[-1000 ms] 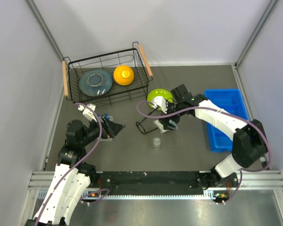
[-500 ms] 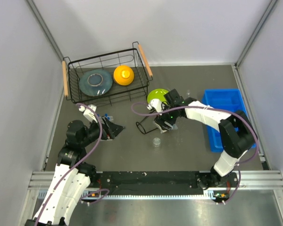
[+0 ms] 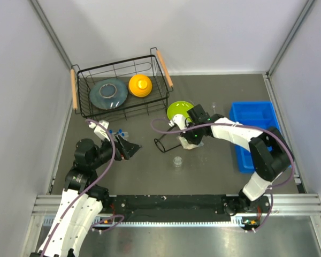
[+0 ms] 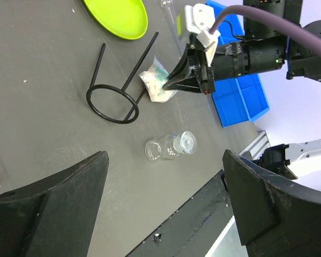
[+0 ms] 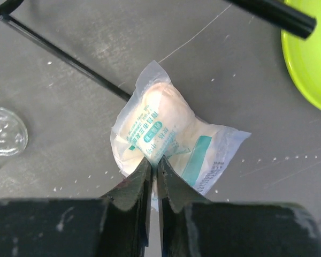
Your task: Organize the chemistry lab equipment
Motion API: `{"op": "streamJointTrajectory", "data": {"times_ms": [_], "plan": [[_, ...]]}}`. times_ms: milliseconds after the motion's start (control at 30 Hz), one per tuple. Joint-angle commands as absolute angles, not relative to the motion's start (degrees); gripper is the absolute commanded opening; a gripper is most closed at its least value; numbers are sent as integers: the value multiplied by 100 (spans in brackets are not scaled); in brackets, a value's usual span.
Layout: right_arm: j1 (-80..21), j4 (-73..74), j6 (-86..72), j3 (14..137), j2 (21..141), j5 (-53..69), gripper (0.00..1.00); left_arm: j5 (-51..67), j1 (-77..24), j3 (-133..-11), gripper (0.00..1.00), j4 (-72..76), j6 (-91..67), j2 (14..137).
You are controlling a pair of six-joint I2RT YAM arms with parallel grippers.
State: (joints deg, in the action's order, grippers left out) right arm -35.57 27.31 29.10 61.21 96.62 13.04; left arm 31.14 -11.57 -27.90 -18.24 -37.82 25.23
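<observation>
A crinkly clear packet [image 5: 168,128] with white filling and teal print lies on the dark table by a black wire frame [image 4: 111,100], a ring with two straight arms. My right gripper [image 5: 154,163] is shut on the packet's near edge; the pinch also shows in the top view [image 3: 188,141]. A small clear glass bottle stands just nearer the table's front edge. Blue-capped test tubes [image 3: 119,131] lie at the left beside my left gripper [image 3: 129,147], which hangs open and holds nothing [image 4: 164,156]. A thin clear rod [image 4: 174,24] lies beyond the packet.
A black wire basket [image 3: 115,63] at the back left holds a grey plate [image 3: 108,93] and an orange bowl [image 3: 140,85]. A lime-green plate [image 3: 180,110] lies just behind the packet. A blue tray [image 3: 257,144] stands at the right.
My right gripper has come down a little to the left and closed on the packet's edge. The left arm has barely moved.
</observation>
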Motion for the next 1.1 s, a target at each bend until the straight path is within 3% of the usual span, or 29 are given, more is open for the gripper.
{"op": "streamJointTrajectory", "data": {"times_ms": [0,267,567,800,1067], "plan": [[-3542,2751,2918,5994,8958,1406,4,3252,-1178,-2777,93,-1688,-3744,2470],[-2603,3761,3313,6363,7964,2530,2,3480,-1195,-2874,93,-1661,-3577,2540],[-1162,4333,3717,6934,7093,2242,5,3665,-1239,-2848,93,-1477,-3525,2593],[603,4289,4367,7523,7837,2259,8,3700,-1283,-2830,93,-1433,-3524,2637],[1310,4131,4702,8428,9271,2276,9,3639,-1310,-2769,93,-1441,-3560,2593]]}}
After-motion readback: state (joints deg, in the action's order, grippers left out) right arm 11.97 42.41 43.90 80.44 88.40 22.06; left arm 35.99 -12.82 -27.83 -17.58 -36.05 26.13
